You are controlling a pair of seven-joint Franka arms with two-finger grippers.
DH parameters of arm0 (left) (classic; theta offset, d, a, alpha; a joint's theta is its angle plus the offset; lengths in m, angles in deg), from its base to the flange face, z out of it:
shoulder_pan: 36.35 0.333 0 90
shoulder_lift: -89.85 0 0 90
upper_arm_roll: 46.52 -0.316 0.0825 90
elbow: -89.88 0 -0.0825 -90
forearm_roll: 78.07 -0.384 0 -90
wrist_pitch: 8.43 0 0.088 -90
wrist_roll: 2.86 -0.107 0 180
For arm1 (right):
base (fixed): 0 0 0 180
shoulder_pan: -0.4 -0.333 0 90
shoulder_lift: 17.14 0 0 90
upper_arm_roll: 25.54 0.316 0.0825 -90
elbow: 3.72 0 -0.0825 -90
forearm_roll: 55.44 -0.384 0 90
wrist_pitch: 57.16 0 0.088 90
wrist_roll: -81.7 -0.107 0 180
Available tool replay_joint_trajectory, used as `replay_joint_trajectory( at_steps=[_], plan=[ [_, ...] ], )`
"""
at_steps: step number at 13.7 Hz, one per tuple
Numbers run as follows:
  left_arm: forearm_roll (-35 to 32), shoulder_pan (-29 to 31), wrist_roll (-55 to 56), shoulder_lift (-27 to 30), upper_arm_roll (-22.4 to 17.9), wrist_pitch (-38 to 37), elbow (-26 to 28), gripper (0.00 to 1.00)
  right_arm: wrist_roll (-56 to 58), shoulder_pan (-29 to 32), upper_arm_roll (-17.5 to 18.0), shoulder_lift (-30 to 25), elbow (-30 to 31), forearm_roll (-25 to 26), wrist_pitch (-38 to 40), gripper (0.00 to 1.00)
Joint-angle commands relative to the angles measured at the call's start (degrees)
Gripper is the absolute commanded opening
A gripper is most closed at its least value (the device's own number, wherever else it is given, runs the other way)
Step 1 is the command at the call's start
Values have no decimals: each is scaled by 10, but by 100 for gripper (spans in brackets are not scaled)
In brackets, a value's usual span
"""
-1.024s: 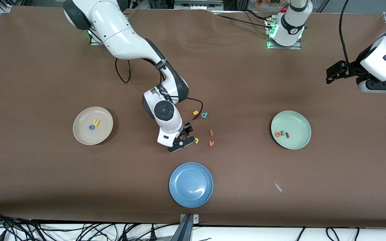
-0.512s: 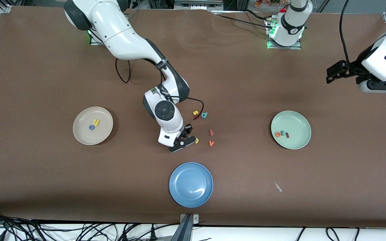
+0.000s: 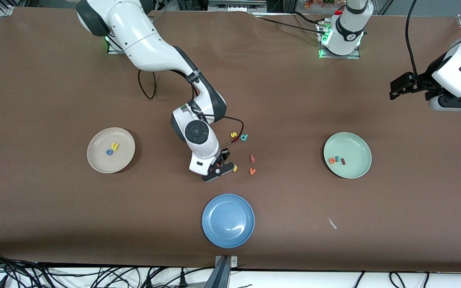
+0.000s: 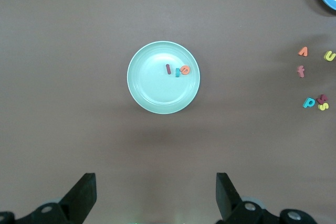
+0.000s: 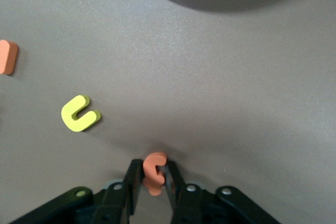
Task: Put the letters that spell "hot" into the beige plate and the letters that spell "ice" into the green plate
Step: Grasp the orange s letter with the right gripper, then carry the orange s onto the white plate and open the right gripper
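Table [image 3: 54,224] covered in brown, seen from above. At centre-left of the front view sits the beige plate [image 3: 96,162], holding the yellow h [image 3: 114,146] and, just beside it, the blue o [image 3: 109,152].

In the middle of the frame the right gripper [image 3: 218,165] is down at the tabletop, its fingers [image 5: 172,178] pinched on the orange t [image 5: 154,171]. In the right wrist view the t lies flat, its long axis running up and down the picture between the jaws, hook end away from the gripper and curling toward the right edge. The yellow u [image 5: 79,113] lies apart from it at that picture's left, its opening toward the upper right.

Lower centre of the front view has the blue plate [image 3: 228,220]. Right of the gripper lie loose letters: a teal letter [image 3: 244,137], a pinkish-red hooked letter [image 3: 252,158] and an orange v [image 3: 252,171].

At centre-right is the green plate [image 3: 354,146], with the orange e [image 3: 331,161], teal c [image 3: 337,159] and dark red i [image 3: 343,161] in a close row. The i's bar stands nearly upright in the frame.

At the upper right edge the left gripper [image 3: 400,87] waits above the table, jaws spread wide and holding nothing.
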Motion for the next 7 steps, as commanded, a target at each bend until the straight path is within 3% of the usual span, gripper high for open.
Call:
replay_joint_trajectory(
  at_steps=[1, 7],
  plan=[
    [18, 2, -8, 7, -3, -10, -4, 100, 0, 3, 6, 14, -16, -8, 10, 21],
    [18, 2, -8, 7, -3, -10, -4, 100, 1, 6, 6, 5, -19, -7, 53, 14]
  ],
)
